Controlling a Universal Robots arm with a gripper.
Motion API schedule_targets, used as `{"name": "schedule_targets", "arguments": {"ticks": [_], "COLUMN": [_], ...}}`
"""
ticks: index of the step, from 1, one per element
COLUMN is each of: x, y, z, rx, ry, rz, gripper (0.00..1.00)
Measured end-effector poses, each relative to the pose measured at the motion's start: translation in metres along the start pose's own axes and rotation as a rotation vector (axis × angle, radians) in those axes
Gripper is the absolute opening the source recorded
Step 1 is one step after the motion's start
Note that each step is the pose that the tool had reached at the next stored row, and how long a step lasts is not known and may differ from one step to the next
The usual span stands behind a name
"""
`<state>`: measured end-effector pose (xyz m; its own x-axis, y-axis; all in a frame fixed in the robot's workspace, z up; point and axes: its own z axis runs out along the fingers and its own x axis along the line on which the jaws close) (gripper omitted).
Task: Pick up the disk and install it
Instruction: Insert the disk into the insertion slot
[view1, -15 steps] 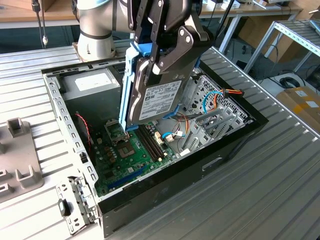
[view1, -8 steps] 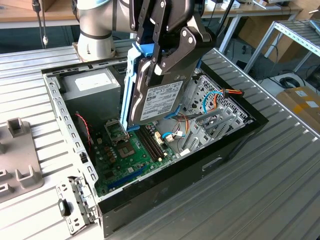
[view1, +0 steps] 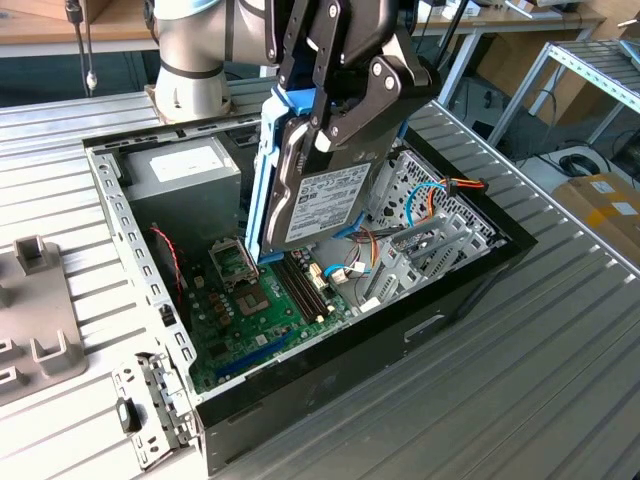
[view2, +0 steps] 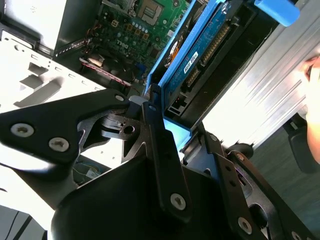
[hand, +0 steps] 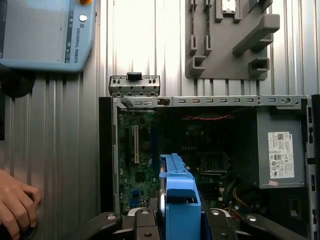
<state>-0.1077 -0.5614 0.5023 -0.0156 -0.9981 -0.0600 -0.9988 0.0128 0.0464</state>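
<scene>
Ribbed grey metal tabletop is carrying the open black computer case. I am seeing my black gripper pinching the grey-metal, blue-framed disk, which is hanging tilted above the case's green motherboard; its fingers are covering the disk's upper edge.

The disk is grey metal with a white label, framed in light blue; the jaws are black, the motherboard green, the ribbed bench silvery, one wire seemingly red.
</scene>
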Motion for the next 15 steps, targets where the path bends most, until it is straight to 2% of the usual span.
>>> {"name": "schedule_targets", "arguments": {"ticks": [15], "x": [0.0046], "y": [-0.0036], "z": [-0.0003], "rx": [0.0], "ry": [0.0], "rz": [0.0], "gripper": [0.37]}}
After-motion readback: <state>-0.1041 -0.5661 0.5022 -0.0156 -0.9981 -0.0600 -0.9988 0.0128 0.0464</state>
